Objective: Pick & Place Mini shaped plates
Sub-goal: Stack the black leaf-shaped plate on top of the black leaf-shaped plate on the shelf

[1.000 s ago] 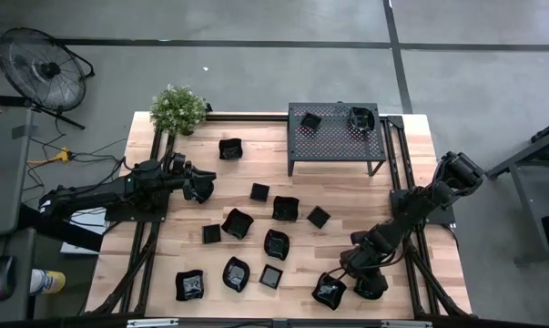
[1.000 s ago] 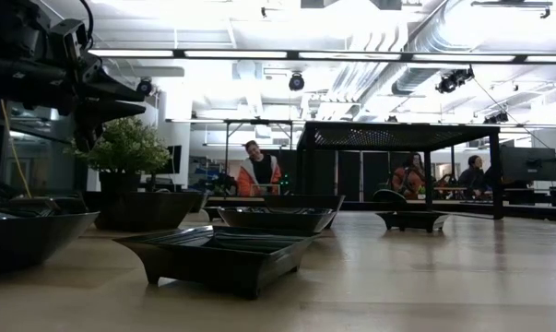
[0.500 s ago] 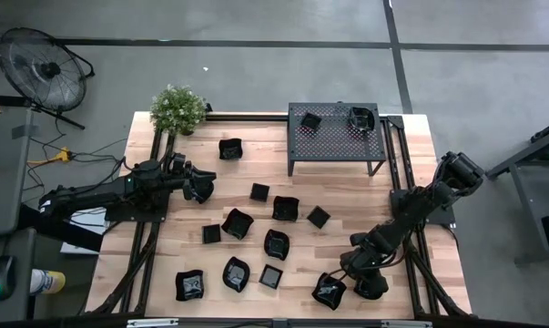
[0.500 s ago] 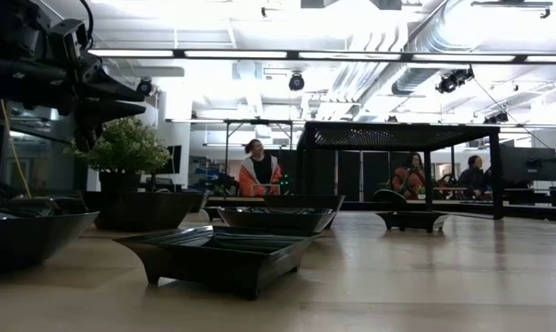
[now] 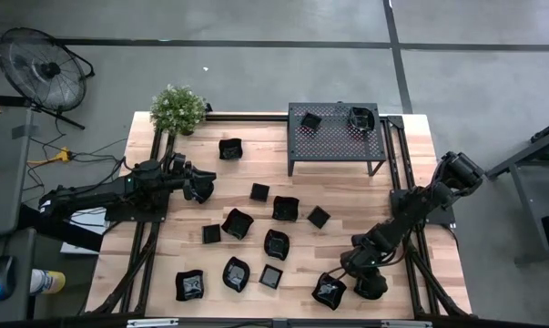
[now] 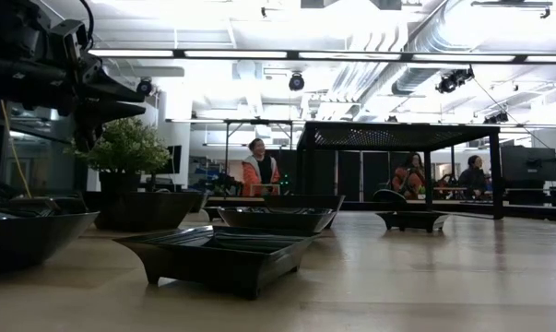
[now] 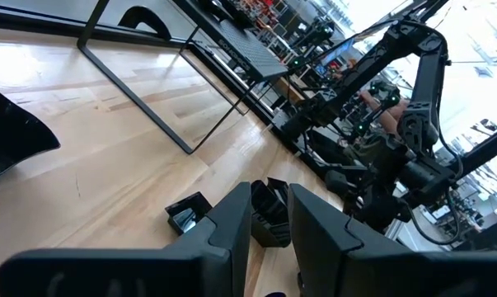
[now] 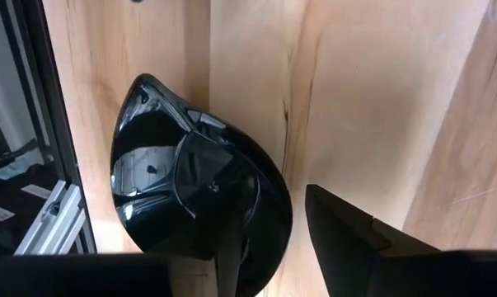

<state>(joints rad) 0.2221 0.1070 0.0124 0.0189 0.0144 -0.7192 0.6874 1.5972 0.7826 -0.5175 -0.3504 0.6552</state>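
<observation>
**Inspector:** Movement since the earlier frame?

**Operator:** Almost none on my end. Only a person behind the worktop shifted. My right gripper hangs low over a glossy black wavy-rimmed mini plate at the near right edge, jaws apart, one finger inside its rim.

**Inspector:** Progress?

**Operator:** I judge it early. Two small black plates sit on the black perforated metal rack; roughly a dozen lie scattered on the wood. My left gripper waits beside them, jaws nearly together, empty.
</observation>
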